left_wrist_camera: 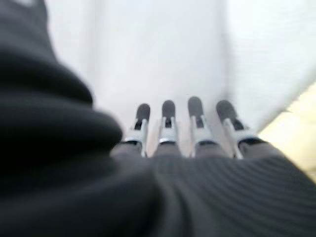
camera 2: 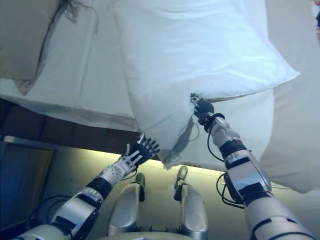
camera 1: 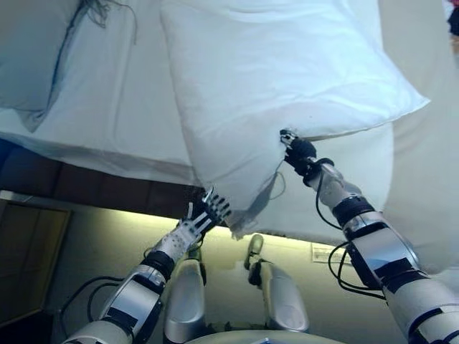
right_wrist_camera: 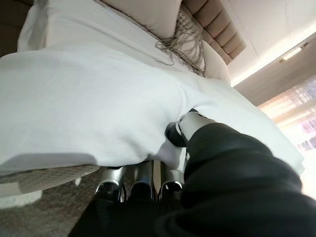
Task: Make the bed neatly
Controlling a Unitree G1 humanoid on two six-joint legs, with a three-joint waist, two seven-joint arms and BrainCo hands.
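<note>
A large white pillow lies on the bed's white sheet, one corner hanging over the bed's edge. My right hand grips the pillow's near edge; in the right wrist view its thumb presses on top of the pillow while the fingers curl beneath it. My left hand is open just beside the hanging corner, and its straight fingers point at the white cloth, touching or almost touching it.
A beige pillow and a grey tasselled throw lie at the far left of the bed. White bedding hangs at the right. The dark bed base runs under the sheet's edge. A padded headboard stands behind.
</note>
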